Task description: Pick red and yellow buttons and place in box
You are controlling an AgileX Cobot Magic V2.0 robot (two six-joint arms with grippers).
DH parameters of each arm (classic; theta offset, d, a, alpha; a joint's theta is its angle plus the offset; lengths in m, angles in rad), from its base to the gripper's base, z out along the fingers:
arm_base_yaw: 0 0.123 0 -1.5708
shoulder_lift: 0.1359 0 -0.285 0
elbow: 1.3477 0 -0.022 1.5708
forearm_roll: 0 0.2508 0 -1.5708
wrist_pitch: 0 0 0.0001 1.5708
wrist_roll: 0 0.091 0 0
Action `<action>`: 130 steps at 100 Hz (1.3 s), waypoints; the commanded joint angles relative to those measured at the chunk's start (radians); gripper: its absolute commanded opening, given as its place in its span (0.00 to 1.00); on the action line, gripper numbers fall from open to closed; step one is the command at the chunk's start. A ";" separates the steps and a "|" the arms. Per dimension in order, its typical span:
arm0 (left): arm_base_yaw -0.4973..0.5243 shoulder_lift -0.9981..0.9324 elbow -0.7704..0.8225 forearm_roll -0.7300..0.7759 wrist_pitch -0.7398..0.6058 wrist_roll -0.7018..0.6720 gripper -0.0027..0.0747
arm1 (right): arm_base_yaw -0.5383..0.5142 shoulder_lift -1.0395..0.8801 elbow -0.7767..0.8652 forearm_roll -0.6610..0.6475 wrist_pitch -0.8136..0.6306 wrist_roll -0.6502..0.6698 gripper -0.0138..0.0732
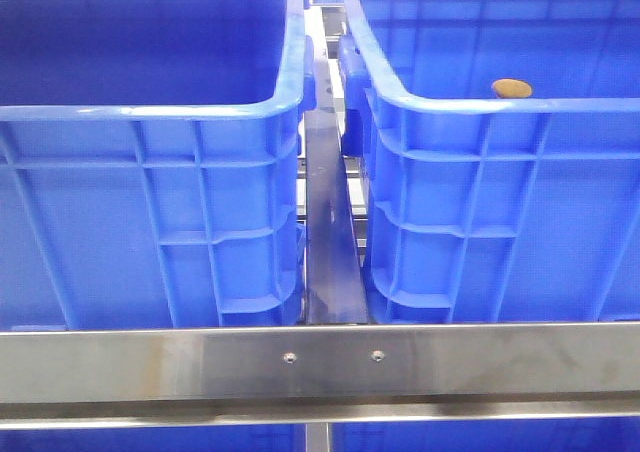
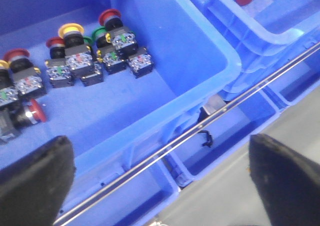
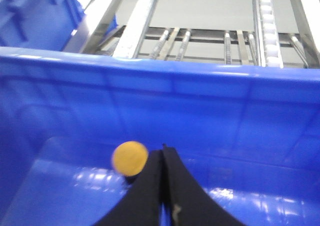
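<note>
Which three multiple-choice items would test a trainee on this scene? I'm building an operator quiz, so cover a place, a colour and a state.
1. In the front view, where does the orange-yellow round button cap lie?
A. In the left crate
B. In the right blue plastic crate
C. On the steel rail

2. Besides red and yellow, which cap colour shows among the push-button switches in the left wrist view?
A. Green
B. White
C. Pink

3. How does the left pincer stand?
A. Shut on a switch
B. Shut on nothing
C. Open, holding nothing

Answers:
1 B: the cap shows just past that crate's near rim.
2 A: a green cap sits in the row of switches.
3 C: its two black fingers stand far apart, with only crate and rail between them.
</note>
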 commanded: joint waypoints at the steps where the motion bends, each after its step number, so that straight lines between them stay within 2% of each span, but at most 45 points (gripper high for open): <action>1: 0.003 -0.002 -0.028 -0.032 -0.071 -0.013 0.72 | -0.004 -0.093 0.019 0.016 0.055 0.001 0.08; 11: 0.003 -0.006 -0.028 -0.034 -0.078 -0.013 0.47 | -0.004 -0.170 0.079 0.016 0.082 0.010 0.08; 23: 0.003 -0.024 -0.028 -0.034 -0.082 -0.011 0.10 | -0.004 -0.264 0.149 0.016 0.123 0.016 0.08; 27: 0.003 -0.036 -0.028 -0.034 -0.090 -0.011 0.00 | -0.004 -0.297 0.171 0.017 0.136 0.016 0.08; 47: 0.003 -0.125 -0.015 -0.026 -0.141 -0.007 0.01 | -0.004 -0.438 0.258 0.017 0.149 0.016 0.08; 78: 0.003 -0.354 0.152 -0.011 -0.259 -0.005 0.01 | -0.004 -0.690 0.435 0.026 0.181 0.016 0.08; 104: 0.003 -0.498 0.281 -0.009 -0.261 -0.005 0.01 | -0.004 -0.895 0.572 0.036 0.207 0.016 0.08; 130: 0.003 -0.515 0.291 -0.009 -0.233 -0.005 0.01 | -0.004 -0.973 0.594 0.054 0.219 0.016 0.08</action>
